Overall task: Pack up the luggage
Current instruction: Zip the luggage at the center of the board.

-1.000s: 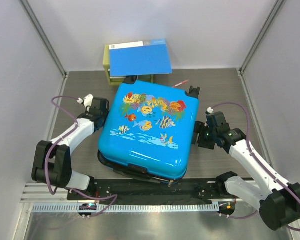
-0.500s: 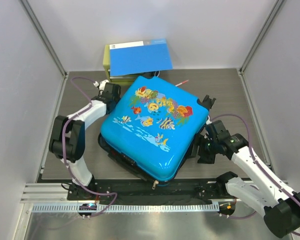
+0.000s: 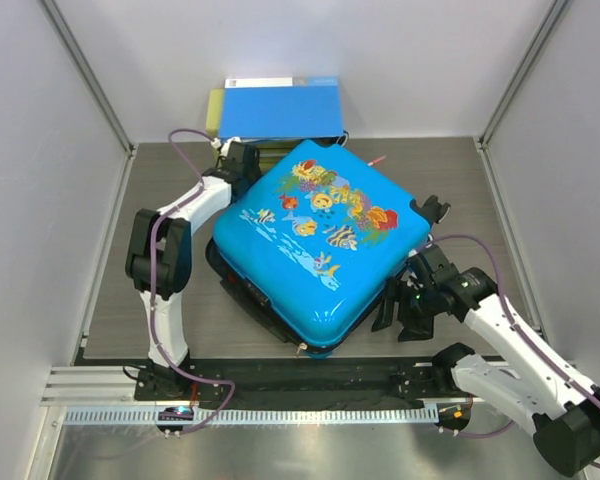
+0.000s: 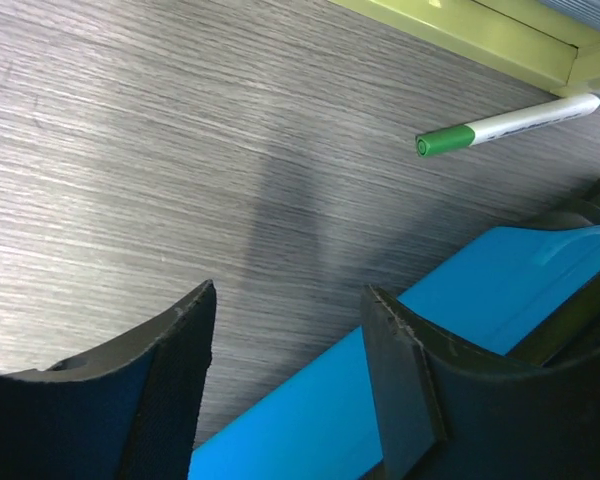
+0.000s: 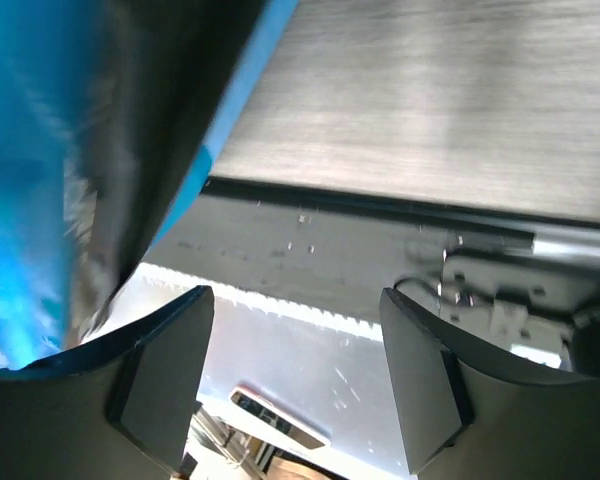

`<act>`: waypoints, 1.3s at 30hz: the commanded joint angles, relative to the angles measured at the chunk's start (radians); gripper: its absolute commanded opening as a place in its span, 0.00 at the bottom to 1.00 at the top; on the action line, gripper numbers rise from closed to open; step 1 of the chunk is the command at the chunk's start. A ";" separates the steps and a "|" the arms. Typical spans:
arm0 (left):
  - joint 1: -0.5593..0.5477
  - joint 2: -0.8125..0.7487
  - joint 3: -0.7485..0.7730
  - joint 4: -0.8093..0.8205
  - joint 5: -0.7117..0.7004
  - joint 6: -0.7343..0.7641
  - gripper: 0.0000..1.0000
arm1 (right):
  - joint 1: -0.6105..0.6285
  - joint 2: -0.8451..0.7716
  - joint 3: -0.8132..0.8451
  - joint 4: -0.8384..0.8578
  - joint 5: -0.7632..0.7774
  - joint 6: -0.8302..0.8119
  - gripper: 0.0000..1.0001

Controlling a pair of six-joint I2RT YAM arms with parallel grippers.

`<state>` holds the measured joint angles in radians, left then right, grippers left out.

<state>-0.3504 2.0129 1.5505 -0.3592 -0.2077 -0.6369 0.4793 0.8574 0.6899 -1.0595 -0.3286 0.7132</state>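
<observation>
The luggage [image 3: 320,240], a bright-blue hard-shell suitcase with a fish-and-coral print, lies closed on the table, turned so that one corner points at the arms. My left gripper [image 3: 242,160] is open at its far left corner. In the left wrist view my left gripper [image 4: 285,300] has its fingers apart, with the blue shell [image 4: 460,300] just below and right of them. My right gripper [image 3: 395,315] is open beside the suitcase's near right edge. In the right wrist view my right gripper [image 5: 295,300] holds nothing, and the blue shell [image 5: 30,150] is at the left.
A flat blue folder [image 3: 280,110] lies on a yellow-green box [image 3: 213,112] at the back; the box's edge also shows in the left wrist view [image 4: 480,30]. A green-capped marker [image 4: 505,125] lies near it. A red pen [image 3: 377,158] lies behind the suitcase. A black rail [image 3: 310,378] runs along the near edge.
The suitcase has turned clockwise and shifted back. My left gripper has moved along its left side to the far corner. My right gripper has moved nearer along the right side.
</observation>
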 commanded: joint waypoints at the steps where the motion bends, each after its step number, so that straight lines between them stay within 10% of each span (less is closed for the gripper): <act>1: -0.211 -0.101 -0.004 -0.153 0.378 0.025 0.64 | 0.041 -0.041 0.253 0.216 -0.017 -0.133 0.75; 21: -0.059 -0.419 -0.236 -0.192 0.366 0.056 0.73 | 0.024 0.339 0.940 0.062 0.287 -0.262 0.78; 39: 0.028 -0.674 -0.440 -0.257 0.366 0.031 0.77 | -0.458 0.255 0.837 -0.106 0.418 -0.205 0.85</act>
<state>-0.3382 1.4006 1.1919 -0.5919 0.1238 -0.6014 0.1192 1.1614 1.5654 -1.0863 0.0353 0.5152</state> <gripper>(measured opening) 0.765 0.838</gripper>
